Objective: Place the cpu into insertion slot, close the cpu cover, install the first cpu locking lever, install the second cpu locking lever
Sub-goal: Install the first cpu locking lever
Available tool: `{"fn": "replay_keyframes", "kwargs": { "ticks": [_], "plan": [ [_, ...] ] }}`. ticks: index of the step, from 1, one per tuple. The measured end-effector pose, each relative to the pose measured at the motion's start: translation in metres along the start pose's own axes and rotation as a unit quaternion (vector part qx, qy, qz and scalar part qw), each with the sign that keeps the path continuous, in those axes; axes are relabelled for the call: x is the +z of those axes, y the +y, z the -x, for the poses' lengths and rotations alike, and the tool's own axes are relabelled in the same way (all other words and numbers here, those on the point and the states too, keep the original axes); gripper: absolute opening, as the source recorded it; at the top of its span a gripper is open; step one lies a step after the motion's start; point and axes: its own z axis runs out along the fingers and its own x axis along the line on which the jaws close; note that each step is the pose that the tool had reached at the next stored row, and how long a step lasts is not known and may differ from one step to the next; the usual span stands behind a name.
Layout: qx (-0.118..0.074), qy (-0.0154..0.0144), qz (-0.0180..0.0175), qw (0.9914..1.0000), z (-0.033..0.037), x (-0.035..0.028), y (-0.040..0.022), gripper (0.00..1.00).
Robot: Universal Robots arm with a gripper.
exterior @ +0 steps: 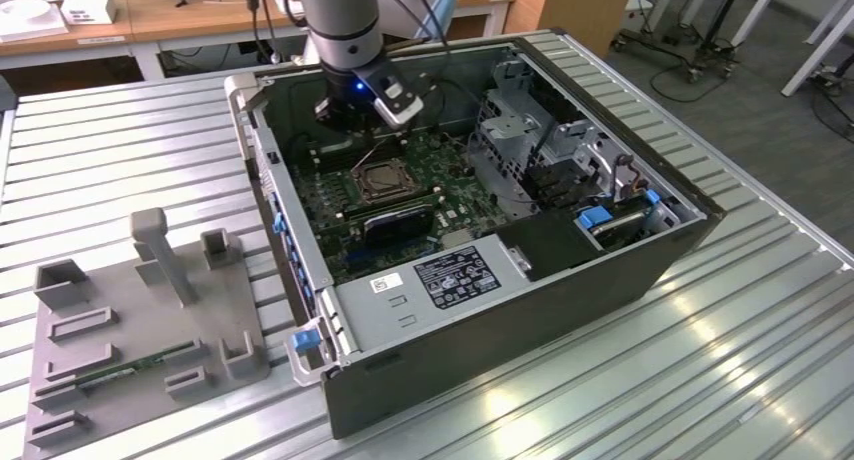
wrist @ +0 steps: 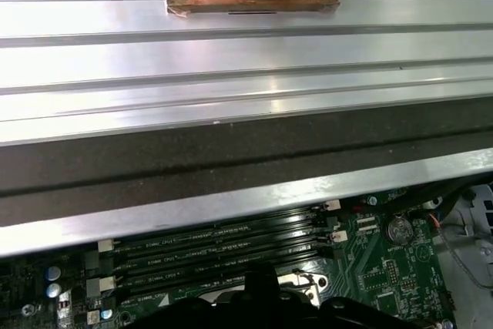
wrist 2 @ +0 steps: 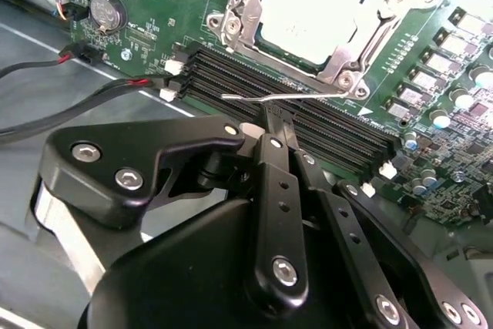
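In the second wrist view the cpu (wrist 2: 308, 9) lies flat in the insertion slot (wrist 2: 231, 25), its pale silver top facing up. The cpu cover (wrist 2: 366, 40), a silvery frame, is folded down around it. A thin wire locking lever (wrist 2: 308, 97) slants up from a socket corner over the memory slots. My gripper (wrist 2: 269, 122) has its black fingers together, and their tip sits right at this lever, touching or nearly touching it. In the exterior view the gripper (exterior: 350, 130) hangs inside the open computer case, just behind the socket (exterior: 380, 180).
Long black memory slots (wrist 2: 323, 132) lie between the gripper and the socket. Red and black cables (wrist 2: 77, 105) and a coin battery (wrist 2: 106, 11) sit nearby. The case wall (exterior: 256, 150), a drive cage (exterior: 521, 130) and a black block (exterior: 396, 220) surround the board. A grey fixture (exterior: 147, 320) stands on the table.
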Motion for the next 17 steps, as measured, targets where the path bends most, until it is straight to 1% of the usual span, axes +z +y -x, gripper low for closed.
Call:
{"fn": "replay_keyframes", "kwargs": {
  "ticks": [9, 17],
  "plan": [
    [0.001, -0.002, 0.0002, 1.0, -0.0028, 0.0039, -0.0014, 0.11],
    [0.002, -0.0023, 0.0015, 1.0, -0.004, 0.0096, -0.0029, 0.11]
  ]
}}
